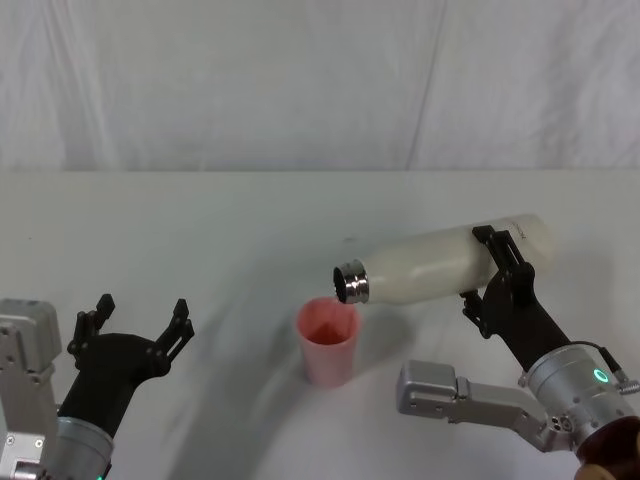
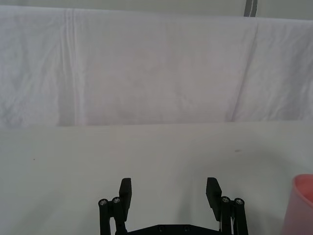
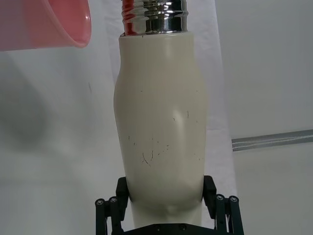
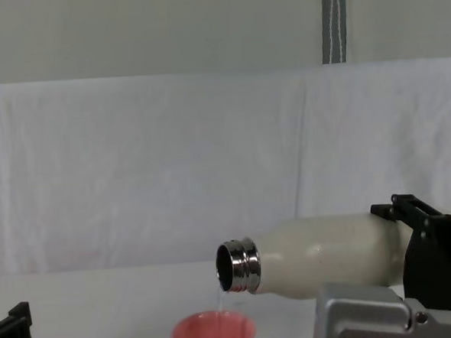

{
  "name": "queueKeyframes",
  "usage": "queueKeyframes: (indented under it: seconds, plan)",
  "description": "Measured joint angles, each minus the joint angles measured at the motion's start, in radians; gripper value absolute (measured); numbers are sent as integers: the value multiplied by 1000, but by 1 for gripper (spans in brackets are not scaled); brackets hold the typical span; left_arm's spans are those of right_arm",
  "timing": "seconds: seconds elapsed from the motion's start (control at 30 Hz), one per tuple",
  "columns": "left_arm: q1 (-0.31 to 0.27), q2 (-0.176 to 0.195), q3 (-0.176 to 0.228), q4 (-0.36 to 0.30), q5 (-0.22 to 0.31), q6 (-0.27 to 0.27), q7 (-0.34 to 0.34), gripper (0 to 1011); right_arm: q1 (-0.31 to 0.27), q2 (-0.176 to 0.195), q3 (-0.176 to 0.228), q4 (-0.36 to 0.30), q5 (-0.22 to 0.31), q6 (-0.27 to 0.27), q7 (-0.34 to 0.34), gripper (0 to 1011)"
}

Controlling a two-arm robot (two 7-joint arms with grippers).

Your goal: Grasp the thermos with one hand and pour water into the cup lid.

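Pouring is underway: at the frame's right the right claw, clenched on the tipped thermos, trickles water into the cup lid, so next comes tilting back upright, while the left claw rests released at lower left.

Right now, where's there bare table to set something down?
Free: the wide far stretch between the backdrop and the tilted thermos, and the patch between the open left pincer and the cup lid. Crowded: around the cup lid, where the right pincer holds the thermos over it.

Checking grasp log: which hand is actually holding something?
The right hand, shut on the tilted thermos above the cup lid. The left hand is open.
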Motion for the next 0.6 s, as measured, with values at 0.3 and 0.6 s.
queueKeyframes:
  seconds: [0.3,0.6]
  plan:
    - [0,0,0,0,0,0,0,1001,-1,1,-1,0,-1,0,0,948]
    - [0,0,0,0,0,0,0,1001,-3,1,-1,0,0,0,-1,948]
